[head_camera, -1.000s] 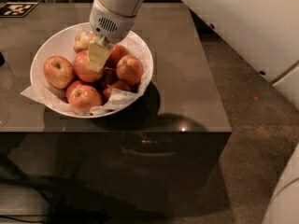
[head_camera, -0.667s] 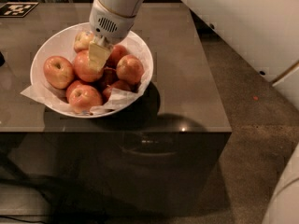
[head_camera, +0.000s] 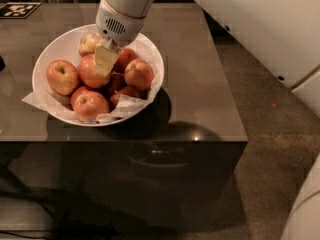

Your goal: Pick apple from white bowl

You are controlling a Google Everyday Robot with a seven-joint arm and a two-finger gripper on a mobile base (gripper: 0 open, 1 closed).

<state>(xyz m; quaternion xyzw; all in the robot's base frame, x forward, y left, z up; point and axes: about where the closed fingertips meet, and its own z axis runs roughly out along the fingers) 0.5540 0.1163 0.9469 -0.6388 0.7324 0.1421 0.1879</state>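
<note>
The white bowl (head_camera: 50,49), lined with crumpled white paper, sits at the left of the dark table and holds several apples. The apple (head_camera: 90,74), large and orange-red, lies near the middle of the pile. My gripper (head_camera: 103,63) reaches down from above, and its pale yellow tip rests against the upper right side of that apple. The wrist housing (head_camera: 120,21) hides the back of the pile.
Other apples lie at the left (head_camera: 62,77), front (head_camera: 91,105) and right (head_camera: 138,74), with a paler yellow-tan one at the back (head_camera: 88,43). The dark table (head_camera: 200,84) extends to the right. A marker tag (head_camera: 17,9) lies at the far left corner. My white arm fills the upper right.
</note>
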